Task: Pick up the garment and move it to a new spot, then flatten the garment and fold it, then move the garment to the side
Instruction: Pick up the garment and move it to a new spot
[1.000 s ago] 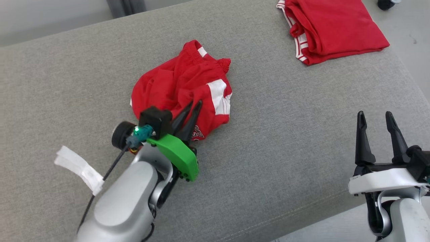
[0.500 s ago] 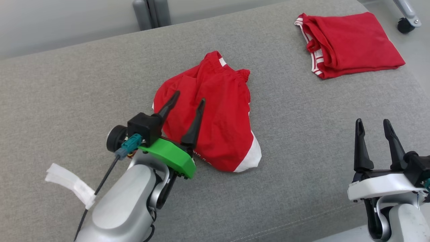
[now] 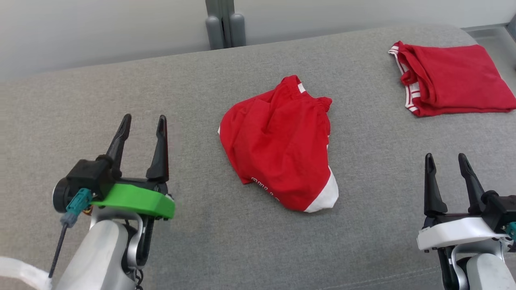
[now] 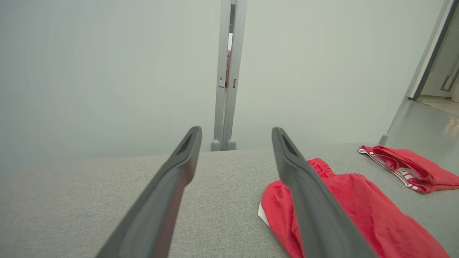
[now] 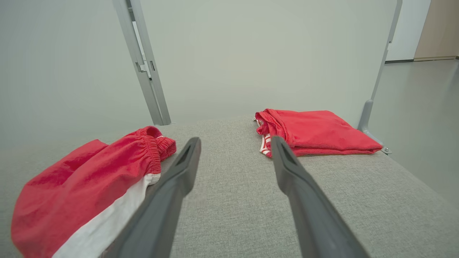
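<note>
In the head view the garment [image 3: 278,145] lies in the middle of the frame, on the grey padded surface [image 3: 80,100]. It is a red piece with a gathered elastic band at its upper end, a white panel at its lower right corner and small white letters near its lower edge. It is crumpled and not flat, with several folds running along it. The left gripper [image 3: 144,117] is at the lower left of the frame, its two dark fingers are apart and there is nothing between them. It is well apart from the garment, on the garment's left side. The right gripper [image 3: 445,156] is at the lower right of the frame, also with the fingers apart and empty, and it does not touch any cloth. A folded red garment [image 3: 451,80] with white stripes on its edge rests in the upper right of the frame, near the far end of the surface and well apart from the crumpled one. A grey post [image 3: 225,24] stands at the top centre, behind the surface. In the left wrist view the garment is at the lower right, partly hidden behind one finger. In the right wrist view it is at the lower left, and the folded one is right of centre.
</note>
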